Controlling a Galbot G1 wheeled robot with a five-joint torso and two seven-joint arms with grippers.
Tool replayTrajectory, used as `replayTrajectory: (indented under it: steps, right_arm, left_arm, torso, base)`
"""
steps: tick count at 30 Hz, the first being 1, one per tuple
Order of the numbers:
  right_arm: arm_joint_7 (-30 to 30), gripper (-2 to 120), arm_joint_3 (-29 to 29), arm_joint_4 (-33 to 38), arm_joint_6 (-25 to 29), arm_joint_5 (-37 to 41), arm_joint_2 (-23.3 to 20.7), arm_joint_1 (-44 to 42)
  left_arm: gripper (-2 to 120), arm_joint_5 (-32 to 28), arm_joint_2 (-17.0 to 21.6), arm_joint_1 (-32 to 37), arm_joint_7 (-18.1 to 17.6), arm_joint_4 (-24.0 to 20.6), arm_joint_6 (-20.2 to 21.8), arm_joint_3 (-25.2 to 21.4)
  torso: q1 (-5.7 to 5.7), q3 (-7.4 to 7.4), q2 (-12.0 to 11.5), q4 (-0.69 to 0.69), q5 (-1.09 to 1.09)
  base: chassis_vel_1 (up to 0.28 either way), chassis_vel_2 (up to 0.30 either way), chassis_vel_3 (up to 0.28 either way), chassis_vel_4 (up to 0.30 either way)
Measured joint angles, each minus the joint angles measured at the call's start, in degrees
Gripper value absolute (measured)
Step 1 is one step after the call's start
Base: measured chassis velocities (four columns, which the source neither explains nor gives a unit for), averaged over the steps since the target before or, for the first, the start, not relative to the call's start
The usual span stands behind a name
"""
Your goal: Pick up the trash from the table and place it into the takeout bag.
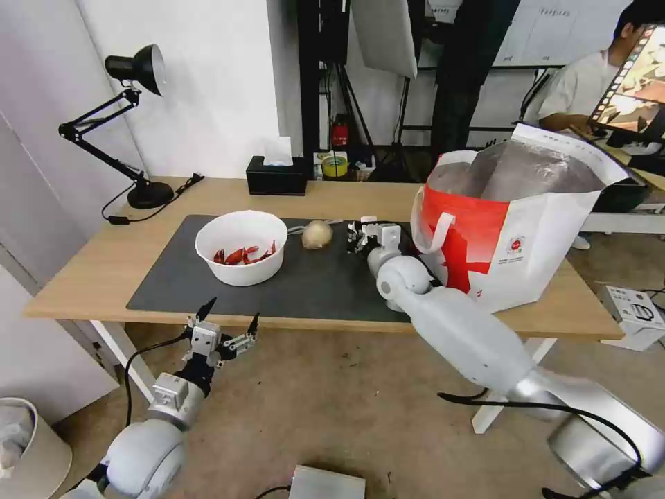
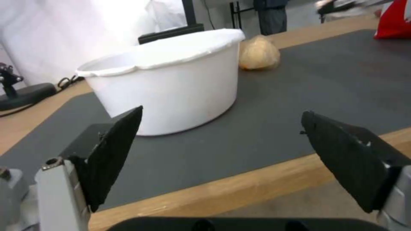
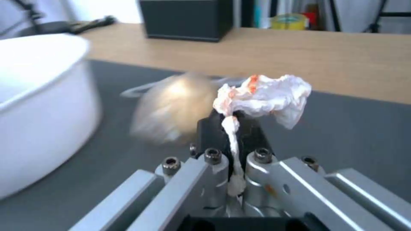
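Note:
My right gripper (image 1: 360, 237) hovers low over the grey mat (image 1: 318, 284), between the beige lump (image 1: 317, 234) and the takeout bag (image 1: 512, 229). It is shut on a crumpled white tissue (image 3: 265, 96) with orange-red stains, which bulges out past the right gripper (image 3: 233, 118). The white bowl (image 1: 241, 246) with red crayfish shells sits on the mat to the left of the lump. My left gripper (image 1: 225, 319) is open in front of the table's near edge, below the bowl (image 2: 171, 83), with nothing between its fingers (image 2: 115, 144). The bag stands open at the table's right end.
A black desk lamp (image 1: 131, 125) stands at the table's (image 1: 104, 270) back left corner. A black tissue box (image 1: 276, 174) sits at the back edge, with a yellow tape roll (image 1: 334, 166) behind it. A pale bin (image 1: 28, 443) stands on the floor at the left.

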Motion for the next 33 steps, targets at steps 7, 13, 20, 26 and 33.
replayTrajectory:
  steps: [7, 13, 20, 26, 33]
  right_arm:
    - [3.2, 0, 5.3, 17.3, -0.8, 0.4, -7.8, -6.8]
    - [4.1, 0, 13.5, 26.5, -0.9, -0.7, -15.1, -7.5]
    - [3.6, 0, 22.4, 26.8, -1.6, 1.7, -22.7, -2.1]
    - [7.2, 0, 25.2, 20.4, -5.6, 9.3, -25.2, 0.1]
    - [13.6, 0, 25.2, 15.7, -10.4, 18.1, -23.8, -0.1]
  left_arm:
    - [100, 0.0, -0.2, 0.0, -0.2, -0.3, 0.0, 0.1]
    - [100, -0.1, 0.1, -0.2, -0.5, -0.8, 0.0, 0.2]
    - [100, -0.1, 0.1, -0.9, -1.3, -0.8, 0.2, 1.8]
    - [100, 0.0, 0.1, -2.0, -1.9, -1.0, 0.4, 3.4]
    - [100, 0.0, 0.3, -2.1, -2.6, -1.3, 0.5, 4.5]
  torso:
    - [-0.01, -0.01, 0.0, -0.01, 0.01]
    - [-0.01, -0.01, 0.0, 0.0, 0.0]
    - [-0.01, -0.01, 0.0, 0.0, -0.01]
    - [-0.01, -0.01, 0.0, 0.0, 0.02]
    - [-0.01, 0.0, 0.0, 0.01, 0.0]
  base:
    - [0.0, 0.0, 0.0, 0.0]
    - [0.0, 0.0, 0.0, 0.0]
    - [0.0, 0.0, 0.0, 0.0]
    - [0.0, 0.0, 0.0, 0.0]
    - [0.0, 0.0, 0.0, 0.0]
